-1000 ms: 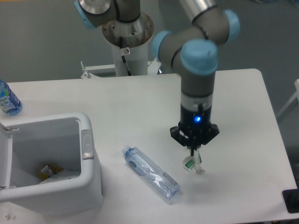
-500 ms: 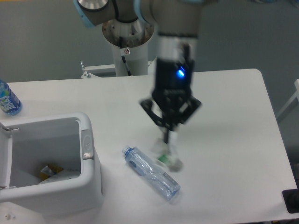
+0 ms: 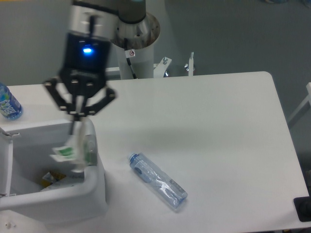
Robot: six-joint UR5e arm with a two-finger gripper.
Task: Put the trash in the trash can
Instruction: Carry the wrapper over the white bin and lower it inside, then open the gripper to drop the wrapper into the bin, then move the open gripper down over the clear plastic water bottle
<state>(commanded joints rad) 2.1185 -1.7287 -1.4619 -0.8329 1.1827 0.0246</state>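
Note:
My gripper (image 3: 76,127) hangs over the right side of the white trash can (image 3: 92,194), shut on the crumpled white wrapper with a green mark (image 3: 65,153). The wrapper dangles blurred just above the can's opening, near its right wall. A clear bluish label-less bottle (image 3: 157,180) lies on its side on the table, right of the can and apart from it. Yellowish scraps (image 3: 51,178) lie at the bottom of the can.
A blue-labelled bottle (image 3: 7,103) stands at the far left edge of the table, behind the can. The arm's white base column (image 3: 133,46) rises at the table's back. A dark object (image 3: 303,208) sits at the front right corner.
The gripper has swept left across the table with the wrapper, from right of the clear bottle to above the trash can. The bottle has not moved.

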